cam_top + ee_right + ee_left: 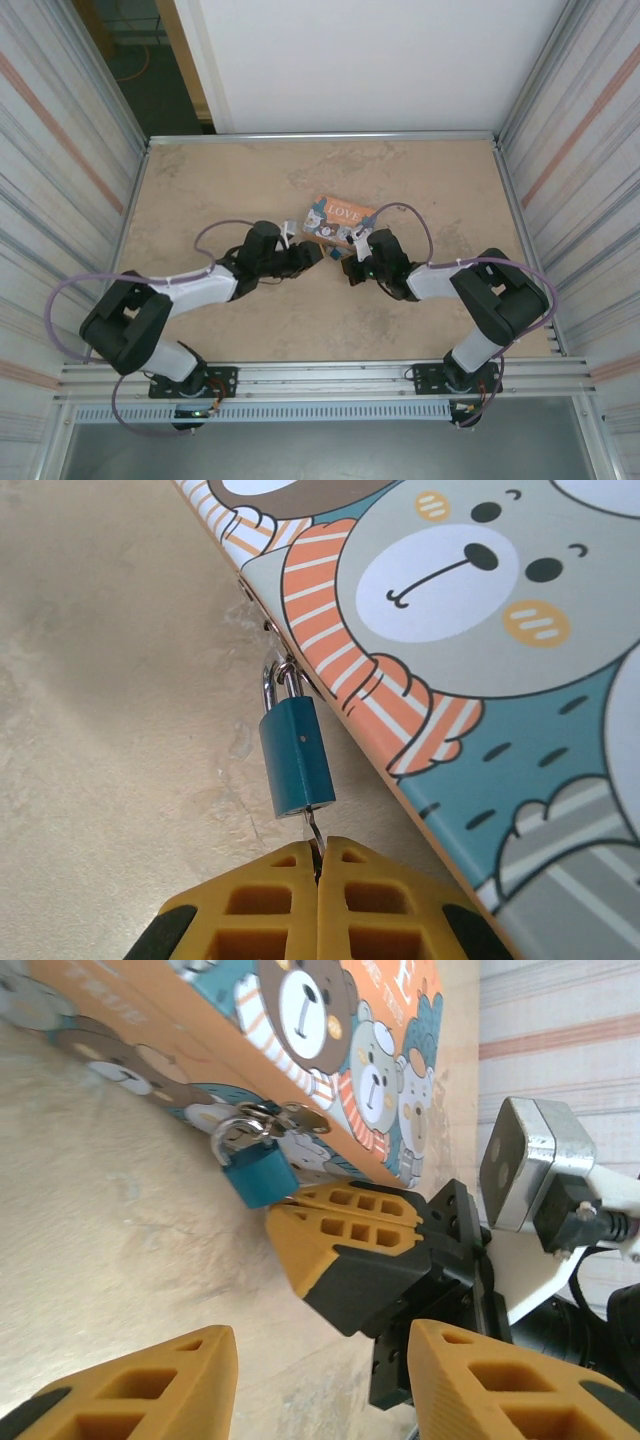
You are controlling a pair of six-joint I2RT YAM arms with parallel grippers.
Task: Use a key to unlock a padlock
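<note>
The tiny blue-teal padlock (297,755) lies on the tabletop, its silver shackle (280,680) hooked through the clasp on the edge of the orange bear-picture tin (480,630). A thin metal key (314,830) is in the slot at the padlock's bottom end. My right gripper (320,848) is shut on this key. In the left wrist view, the padlock (258,1172) sits just beyond the right gripper's yellow fingers (340,1230). My left gripper (320,1360) is open with nothing between its fingers, a short way from the padlock.
The tin (340,212) lies mid-table just beyond both grippers. The tin's metal clasp is by the shackle. Corrugated walls close off the table (200,190) on the left and right. The right arm's wrist camera (530,1165) sits close to the left gripper.
</note>
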